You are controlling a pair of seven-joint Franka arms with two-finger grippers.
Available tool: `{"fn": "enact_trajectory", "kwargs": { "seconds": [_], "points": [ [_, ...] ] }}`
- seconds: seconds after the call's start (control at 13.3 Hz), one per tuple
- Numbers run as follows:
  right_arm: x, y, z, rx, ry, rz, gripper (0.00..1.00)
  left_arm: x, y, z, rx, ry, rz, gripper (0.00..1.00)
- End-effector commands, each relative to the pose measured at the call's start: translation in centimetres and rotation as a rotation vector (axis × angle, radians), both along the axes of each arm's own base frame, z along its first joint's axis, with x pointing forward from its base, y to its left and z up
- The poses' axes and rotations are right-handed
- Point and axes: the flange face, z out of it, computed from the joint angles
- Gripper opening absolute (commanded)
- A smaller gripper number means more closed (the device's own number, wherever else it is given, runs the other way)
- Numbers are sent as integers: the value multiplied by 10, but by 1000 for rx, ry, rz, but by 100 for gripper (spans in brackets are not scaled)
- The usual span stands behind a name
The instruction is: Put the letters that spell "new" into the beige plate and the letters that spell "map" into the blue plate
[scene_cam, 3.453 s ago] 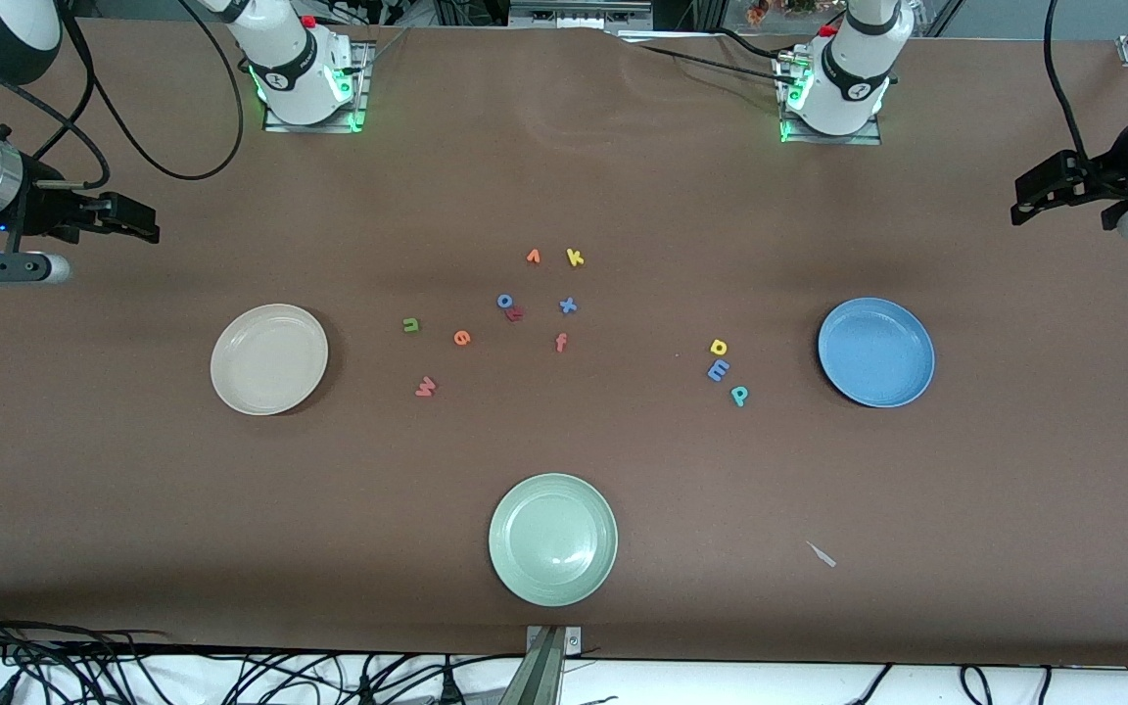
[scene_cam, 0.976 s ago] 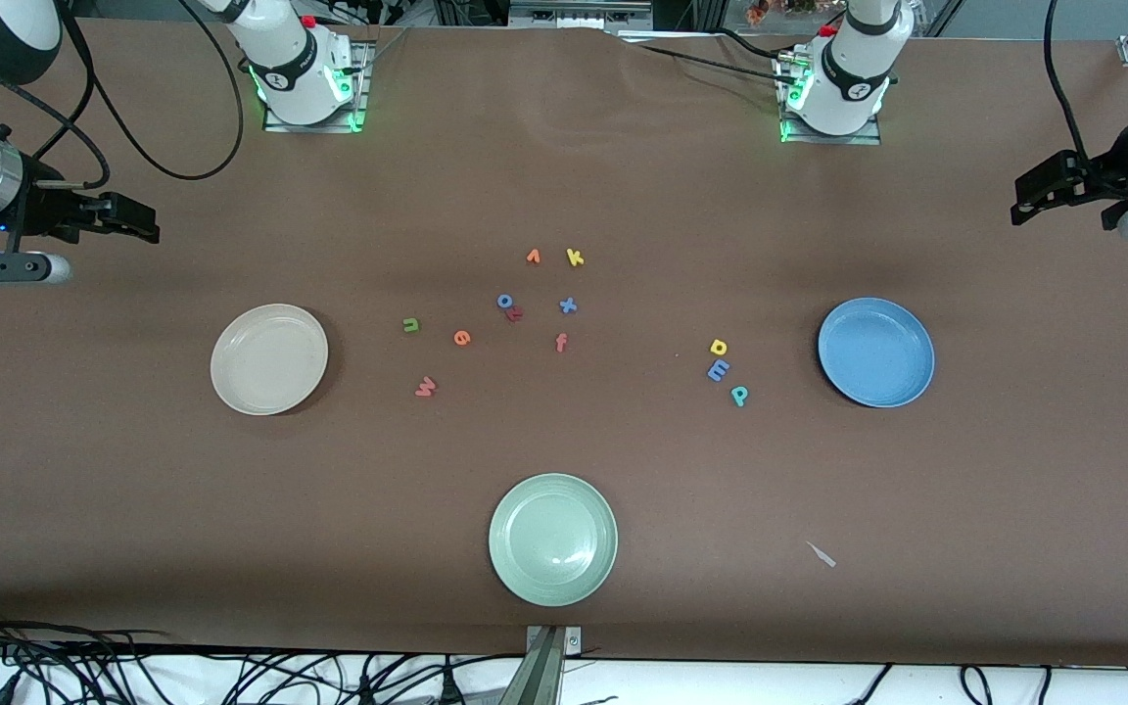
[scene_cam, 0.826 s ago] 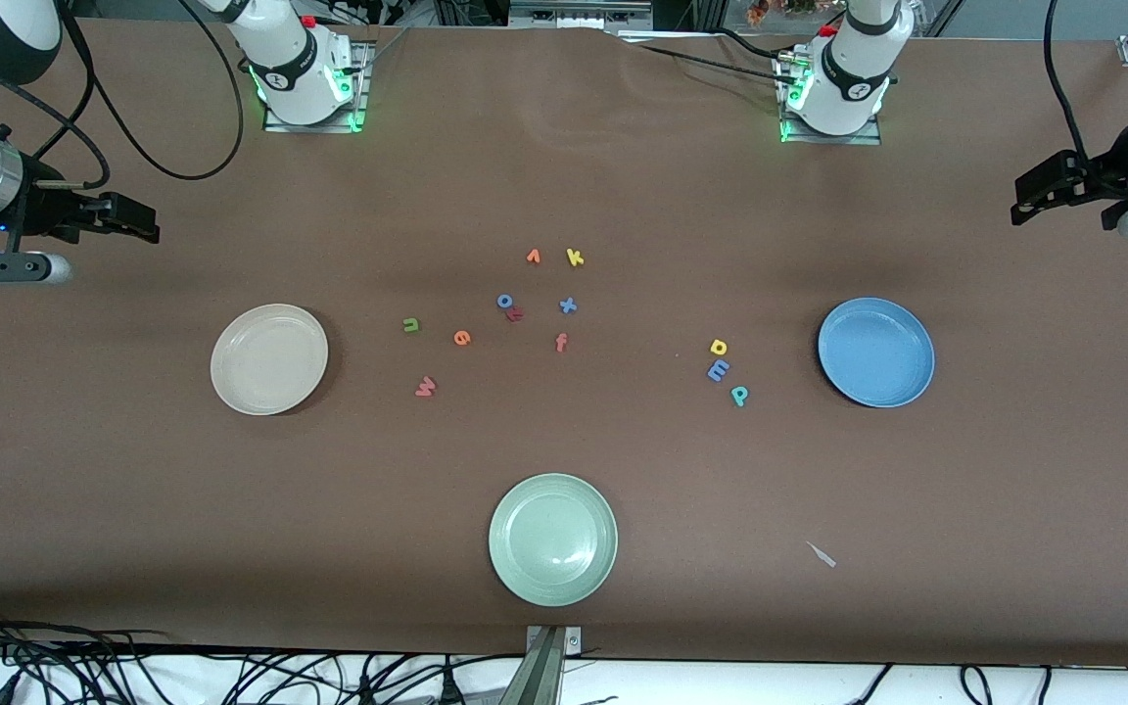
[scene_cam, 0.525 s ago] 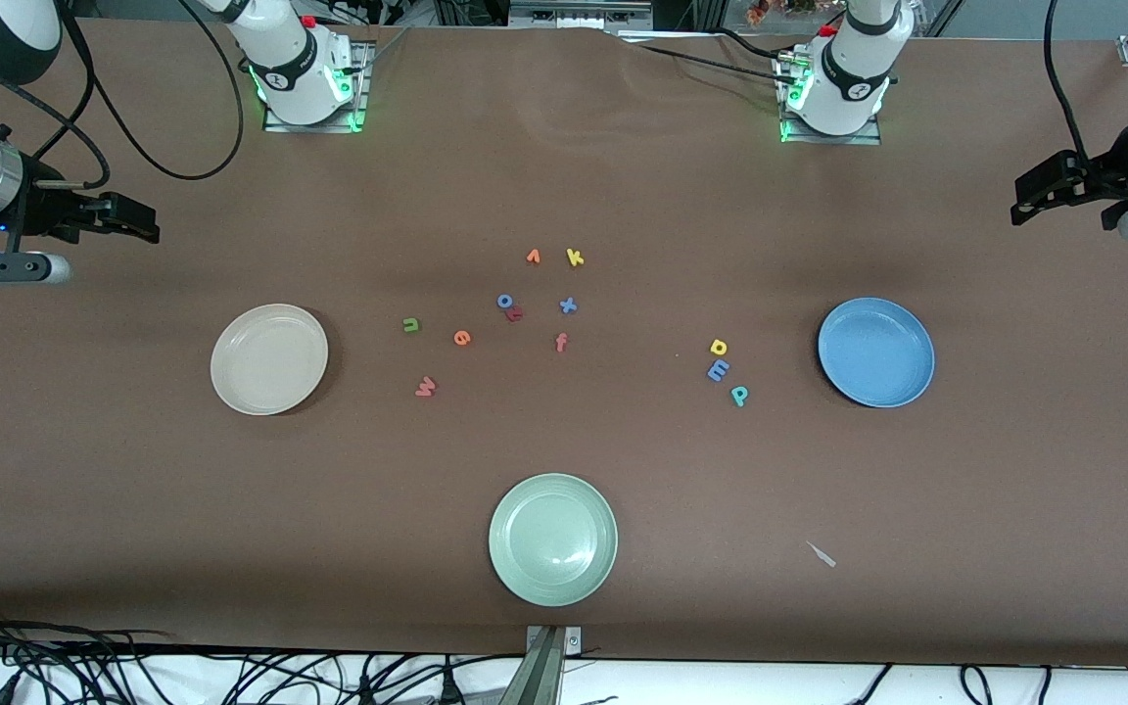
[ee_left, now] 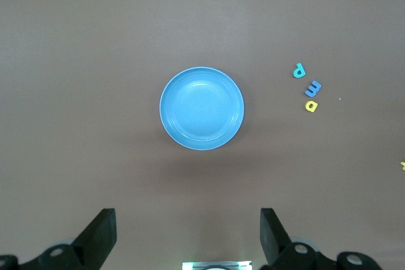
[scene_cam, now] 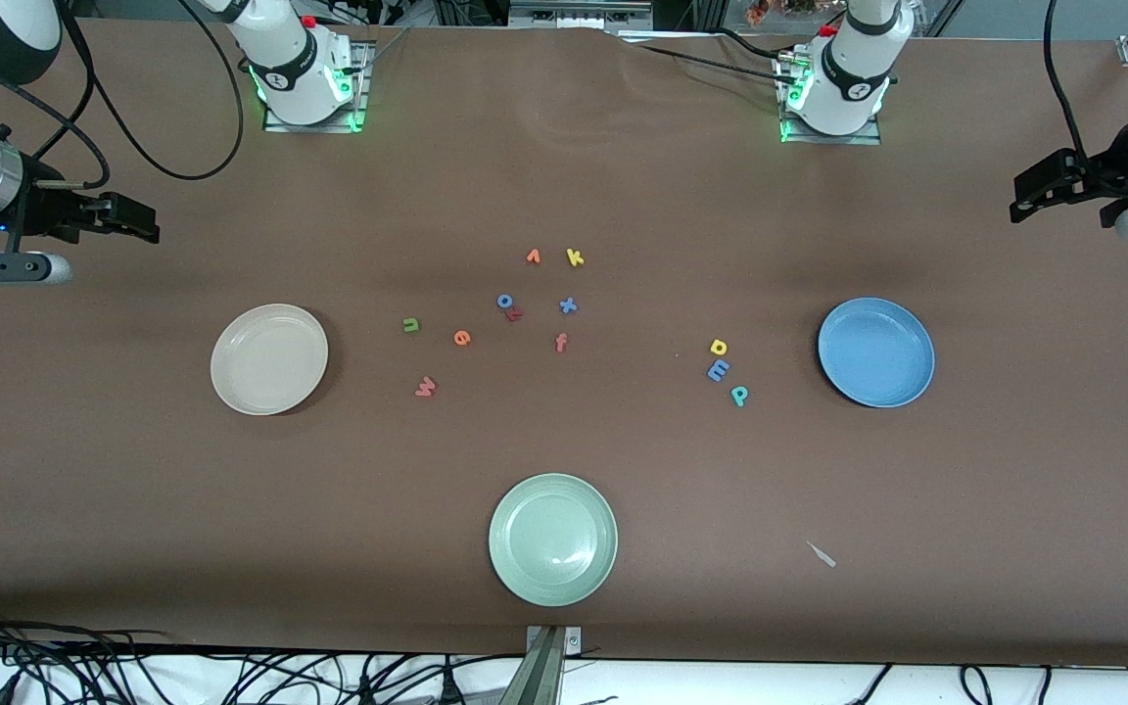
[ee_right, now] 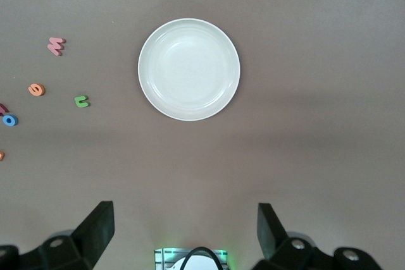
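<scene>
Letters for "new" lie scattered on the brown table (scene_cam: 564, 176) between the beige plate (scene_cam: 269, 359) and the middle: the green n (scene_cam: 411, 325), the orange e (scene_cam: 462, 338) and the red-pink w (scene_cam: 426, 387), the w nearest the front camera. Letters for "map" sit in a tight row near the blue plate (scene_cam: 875, 352): the yellow a (scene_cam: 718, 347), the blue m (scene_cam: 718, 369) and the teal p (scene_cam: 739, 396). Only the front view takes in the whole table, including the pale green plate (scene_cam: 552, 539) nearest the camera, the orange v-shaped letter (scene_cam: 533, 257), the yellow k (scene_cam: 575, 258), the blue o (scene_cam: 505, 301), the blue x (scene_cam: 568, 305), the red-pink f (scene_cam: 560, 342) and a small white scrap (scene_cam: 822, 554). Each wrist view looks straight down on one plate, bare inside, with that group of letters to one side. In the left wrist view these are the blue plate (ee_left: 201, 108) and a, m, p. In the right wrist view they are the beige plate (ee_right: 189, 69) and w, e, n. The left gripper (ee_left: 187, 235) hangs high over the table at the left arm's end, fingers spread wide and holding nothing. The right gripper (ee_right: 185, 232) hangs likewise at the right arm's end, jaws fully apart and empty.
</scene>
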Motion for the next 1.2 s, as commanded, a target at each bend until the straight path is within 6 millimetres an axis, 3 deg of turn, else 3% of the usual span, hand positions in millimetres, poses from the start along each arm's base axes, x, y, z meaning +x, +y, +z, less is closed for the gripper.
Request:
{"fn": "enact_trajectory", "kwargs": {
  "seconds": [0.0, 0.3, 0.45, 0.83, 1.13],
  "points": [
    [1, 0, 5, 11, 0, -11, 100, -1, -4, 3, -24, 8, -1, 100],
    [1, 0, 5, 11, 0, -13, 100, 0, -13, -17, -33, 45, -26, 100],
    [1, 0, 5, 11, 0, -13, 100, 10, -22, -39, -33, 83, -44, 100],
    [1, 1, 5, 12, 0, -13, 100, 52, -37, -166, -31, 220, -71, 100],
    [1, 1, 5, 12, 0, -13, 100, 69, -42, -238, -99, 266, -49, 100]
  ]
}}
